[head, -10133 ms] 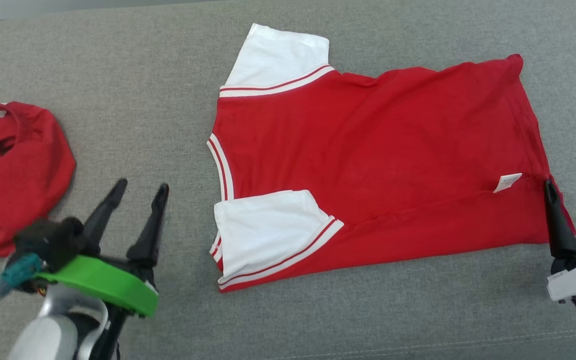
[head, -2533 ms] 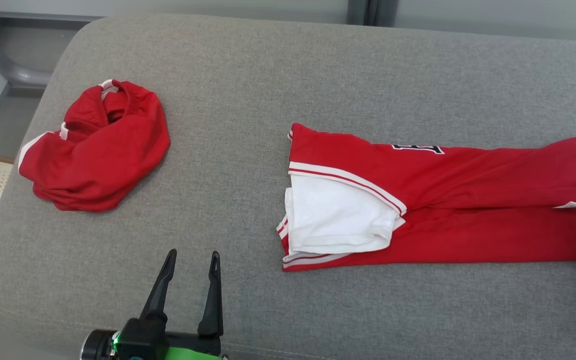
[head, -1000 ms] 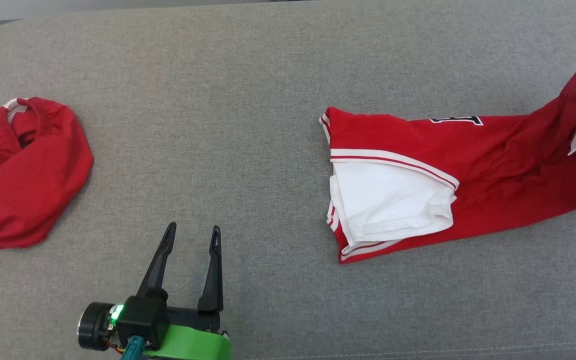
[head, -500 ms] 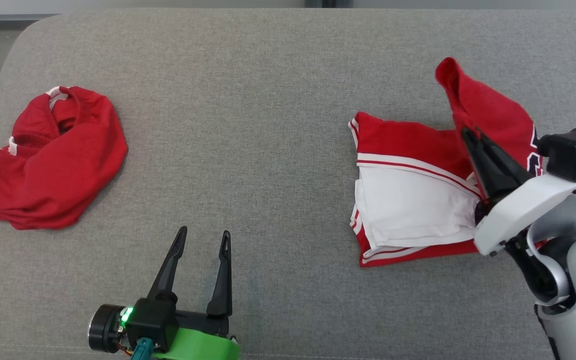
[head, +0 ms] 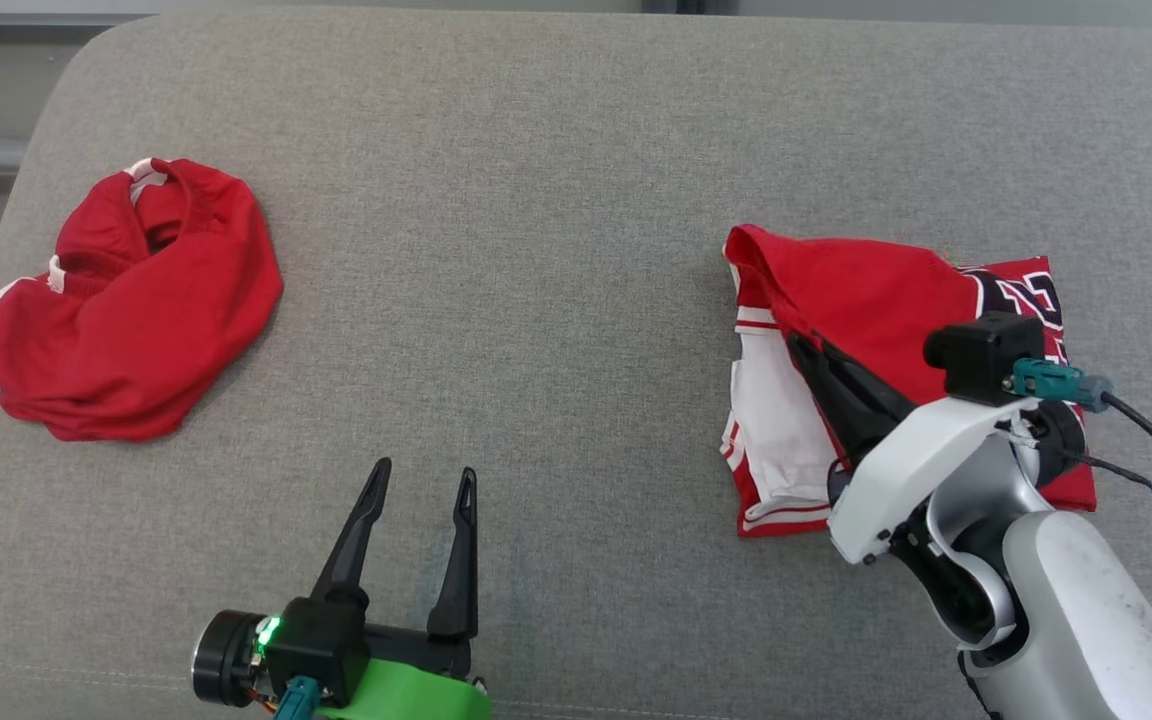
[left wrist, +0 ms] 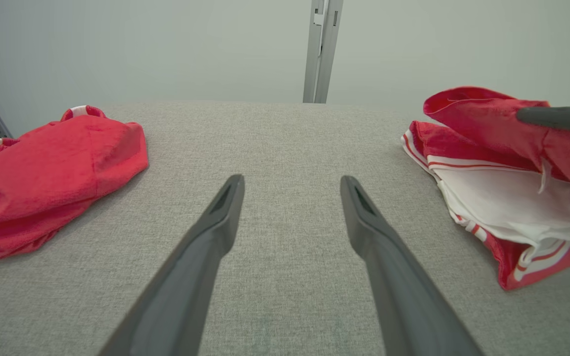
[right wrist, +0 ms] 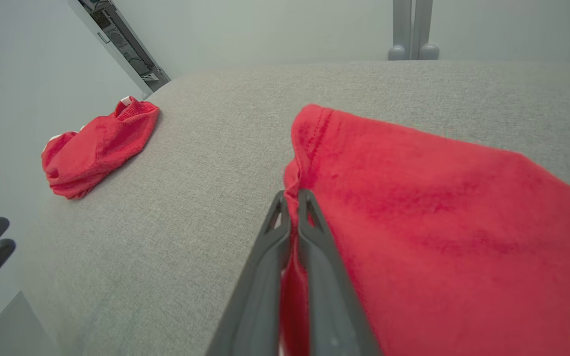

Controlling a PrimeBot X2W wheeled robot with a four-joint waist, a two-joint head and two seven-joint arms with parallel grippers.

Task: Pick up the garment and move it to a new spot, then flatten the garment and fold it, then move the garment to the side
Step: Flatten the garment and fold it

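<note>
The garment (head: 876, 300), a red jersey with white sleeves, lies at the right of the grey cushion, its red hem end doubled back leftward over the white sleeve. My right gripper (head: 798, 345) is shut on that red hem edge above the sleeve. The right wrist view has the gripper (right wrist: 291, 198) pinching the red fabric (right wrist: 413, 207) between its fingers. My left gripper (head: 423, 472) stands open over bare cushion at the lower middle, holding nothing. From the left wrist, the gripper (left wrist: 292, 183) points between the two red heaps, with the garment (left wrist: 488, 198) at the right.
A second red garment (head: 136, 300) lies crumpled at the left of the cushion (head: 536, 200), also seen as a red heap (left wrist: 42, 168) from the left wrist. The cushion's rounded left edge drops to a floor with a grey metal frame.
My right gripper has carried the hem end up and leftward over the jersey, folding it roughly in half. The left gripper stays open in place. The head view has shifted.
</note>
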